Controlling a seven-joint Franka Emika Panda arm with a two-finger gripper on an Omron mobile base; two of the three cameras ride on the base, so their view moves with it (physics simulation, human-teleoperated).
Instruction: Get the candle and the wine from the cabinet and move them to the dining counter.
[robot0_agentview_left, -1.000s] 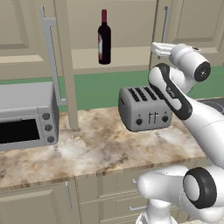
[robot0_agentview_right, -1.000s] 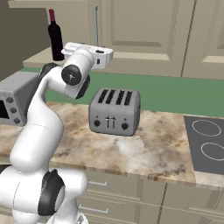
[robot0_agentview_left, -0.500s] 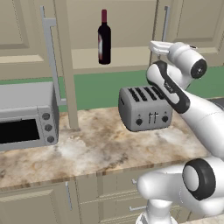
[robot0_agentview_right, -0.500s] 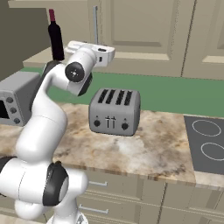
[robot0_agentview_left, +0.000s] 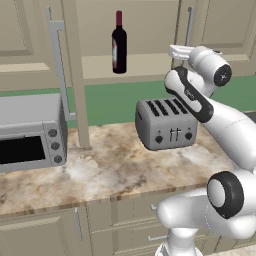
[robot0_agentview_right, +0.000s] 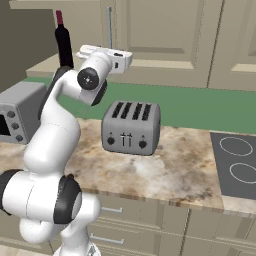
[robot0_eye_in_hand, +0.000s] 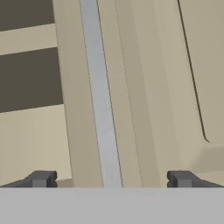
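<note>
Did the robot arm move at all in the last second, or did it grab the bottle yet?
Barely. The arm's upper joints turned and leaned slightly; the end effector remains open at the cabinet's silver handle, gripping nothing. The wine stayed on the cabinet shelf, untouched, and the toaster and toaster oven kept their places on the worktop.

Both base cams sit behind the white arm (robot0_agentview_left: 220, 125), one off its left and one off its right, looking forward and down. They share the silver four-slot toaster (robot0_agentview_left: 165, 123), marbled worktop (robot0_agentview_right: 175, 167) and dark wine bottle (robot0_agentview_left: 119, 46). The hand cam sits right up close, facing a beige cupboard door's long silver bar handle (robot0_eye_in_hand: 100, 100).
</note>
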